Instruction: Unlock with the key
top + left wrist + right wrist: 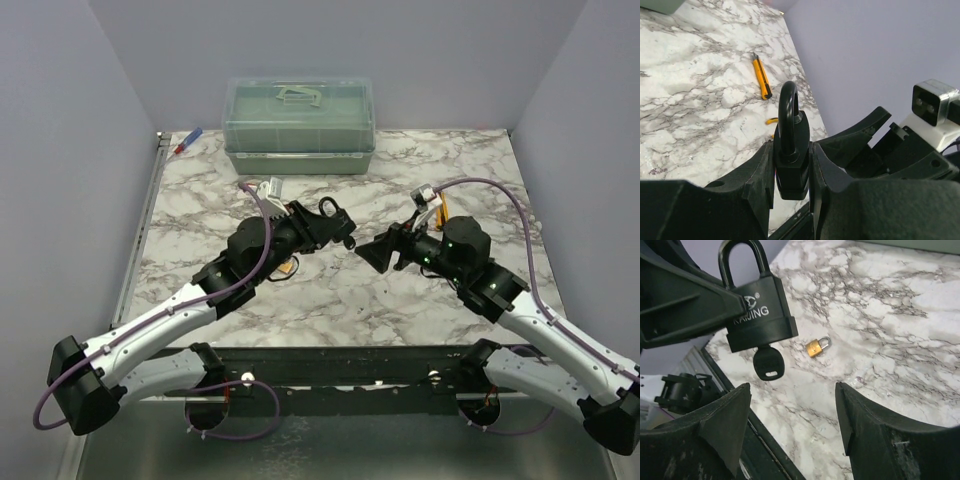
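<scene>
The left gripper (791, 157) clamps the black padlock (789, 125) by its body, probably to steady it and offer its underside to the right gripper (790, 412). The right gripper's jaws stand wide and empty. The key (768, 363) sits just ahead of the gap between them, its black head hanging from the lock's underside. Its shaft is hidden inside the lock, so any turn cannot be judged. The shackle (724, 270) looks closed.

White lettering on the face of the black padlock (762, 310) with the curved shackle reads "KAIJING". Just above the word stands a small white emblem with a ® sign, its left part hidden. Any marking on the small brass padlock (817, 346) is too small to read.
</scene>
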